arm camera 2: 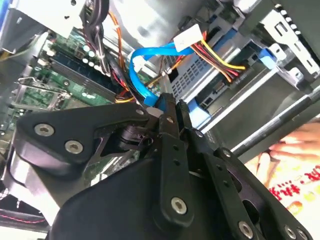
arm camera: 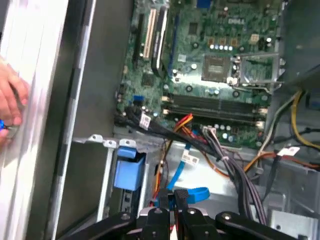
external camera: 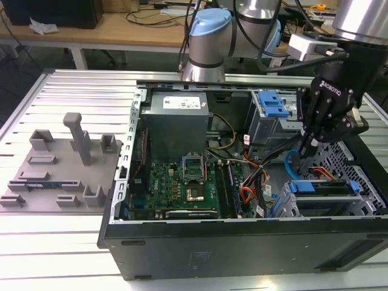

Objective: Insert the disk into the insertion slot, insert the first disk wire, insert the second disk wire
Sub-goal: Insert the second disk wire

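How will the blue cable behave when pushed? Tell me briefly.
Probably floppy: the blue cable bends in a loose loop away from the gripper closed on its end. Likely light; its flat ribbon shape may twist or buckle rather than push straight.

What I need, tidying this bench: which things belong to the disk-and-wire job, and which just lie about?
Job: gripper, shut on the blue wire; disk in the insertion slot.
Lying about: grey fixture tray; power supply; motherboard; blue-latched bay.
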Available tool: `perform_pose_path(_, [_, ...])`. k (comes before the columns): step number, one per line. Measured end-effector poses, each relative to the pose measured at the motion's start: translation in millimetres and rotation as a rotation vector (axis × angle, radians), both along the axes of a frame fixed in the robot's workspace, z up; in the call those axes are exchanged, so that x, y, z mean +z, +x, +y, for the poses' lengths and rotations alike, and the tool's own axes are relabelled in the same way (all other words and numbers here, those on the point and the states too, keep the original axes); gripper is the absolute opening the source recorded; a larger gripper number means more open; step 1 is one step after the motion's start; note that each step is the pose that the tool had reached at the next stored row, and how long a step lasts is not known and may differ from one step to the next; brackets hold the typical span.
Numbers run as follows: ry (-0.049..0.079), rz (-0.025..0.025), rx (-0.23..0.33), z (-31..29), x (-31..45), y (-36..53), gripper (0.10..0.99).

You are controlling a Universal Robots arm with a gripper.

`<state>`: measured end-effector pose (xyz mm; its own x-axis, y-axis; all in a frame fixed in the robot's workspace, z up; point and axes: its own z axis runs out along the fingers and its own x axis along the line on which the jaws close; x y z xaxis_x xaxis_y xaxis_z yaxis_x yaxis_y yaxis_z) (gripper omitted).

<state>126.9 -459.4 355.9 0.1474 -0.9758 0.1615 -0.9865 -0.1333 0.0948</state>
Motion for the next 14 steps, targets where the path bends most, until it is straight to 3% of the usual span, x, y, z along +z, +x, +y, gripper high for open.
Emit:
perform_pose_path(4, [0.080,-0.0005,-0.001,-2.9,0.0,0.1,0.161])
perform_pose_path(5, [0.106,-0.0038,0.000,-4.4,0.0,0.1,0.161])
perform_pose_path(8, [0.134,-0.0165,0.000,-6.8,0.0,0.4,0.161])
perform_pose_path(10, [0.145,-0.0255,-0.007,-6.9,0.0,1.4,0.161])
perform_pose_path(14, [0.147,-0.0317,-0.063,-7.0,-1.3,1.7,0.161])
